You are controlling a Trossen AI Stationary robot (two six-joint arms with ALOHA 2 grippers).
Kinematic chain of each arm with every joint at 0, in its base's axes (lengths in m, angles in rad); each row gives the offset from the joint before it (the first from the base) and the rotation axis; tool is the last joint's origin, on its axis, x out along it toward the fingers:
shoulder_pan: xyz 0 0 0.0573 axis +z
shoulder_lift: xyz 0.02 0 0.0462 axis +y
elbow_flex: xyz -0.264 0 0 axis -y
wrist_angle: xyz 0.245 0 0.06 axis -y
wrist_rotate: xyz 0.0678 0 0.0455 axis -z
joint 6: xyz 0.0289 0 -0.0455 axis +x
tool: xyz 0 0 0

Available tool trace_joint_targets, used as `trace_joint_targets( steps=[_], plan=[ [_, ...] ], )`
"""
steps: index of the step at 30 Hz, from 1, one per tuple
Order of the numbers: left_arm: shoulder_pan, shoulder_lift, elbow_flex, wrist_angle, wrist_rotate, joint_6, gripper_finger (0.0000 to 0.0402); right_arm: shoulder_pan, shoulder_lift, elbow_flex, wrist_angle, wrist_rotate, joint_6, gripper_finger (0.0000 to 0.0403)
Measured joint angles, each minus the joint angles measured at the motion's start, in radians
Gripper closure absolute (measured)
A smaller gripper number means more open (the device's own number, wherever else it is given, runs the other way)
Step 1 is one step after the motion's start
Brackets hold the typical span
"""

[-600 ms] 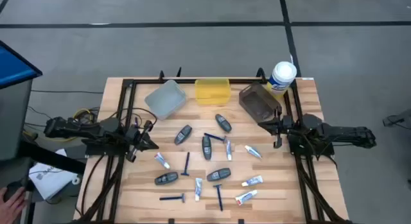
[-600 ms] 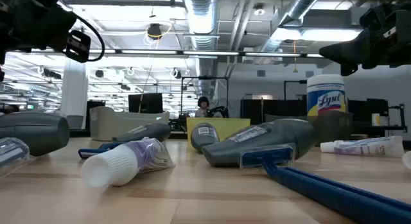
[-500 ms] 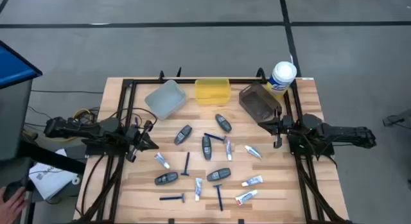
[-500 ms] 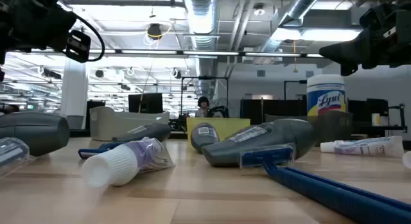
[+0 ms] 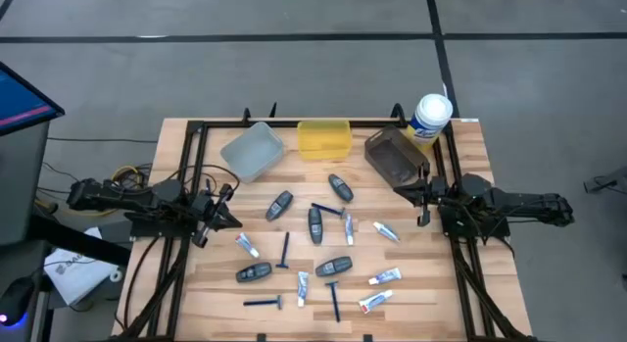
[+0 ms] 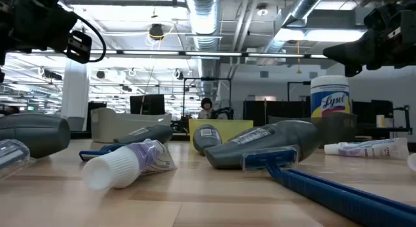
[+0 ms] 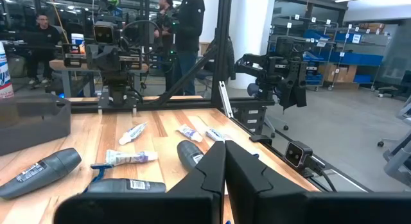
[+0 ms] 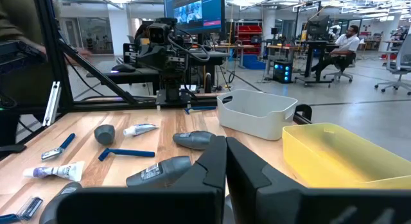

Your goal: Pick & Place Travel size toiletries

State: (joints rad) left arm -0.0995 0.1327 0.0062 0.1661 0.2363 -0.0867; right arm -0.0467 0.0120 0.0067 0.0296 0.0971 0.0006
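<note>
The left arm's tool [image 7: 225,161] is held well above the wooden tabletop [image 7: 160,124], its two dark fingers [image 7: 207,169] pressed together with nothing between them. Just past it lie dark grey oval pods [image 7: 40,172], a blue razor [image 7: 101,167] and white mini tubes [image 7: 131,157], with a brown bin [image 7: 35,121] farther off. Across the tabletop stands the other arm [image 7: 115,54], and people [image 7: 188,31] stand in the room behind it.

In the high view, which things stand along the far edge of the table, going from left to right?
Grey bin → yellow bin → brown bin → white wipes canister.
</note>
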Motion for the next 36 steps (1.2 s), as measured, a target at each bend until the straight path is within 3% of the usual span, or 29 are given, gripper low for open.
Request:
trace_joint_targets(
  steps=[36],
  plan=[
    [0.0,0.0,0.0,0.004,0.0,0.036,0.0401,0.0,0.0,0.0,0.0,0.0,0.0,0.0403]
  ],
)
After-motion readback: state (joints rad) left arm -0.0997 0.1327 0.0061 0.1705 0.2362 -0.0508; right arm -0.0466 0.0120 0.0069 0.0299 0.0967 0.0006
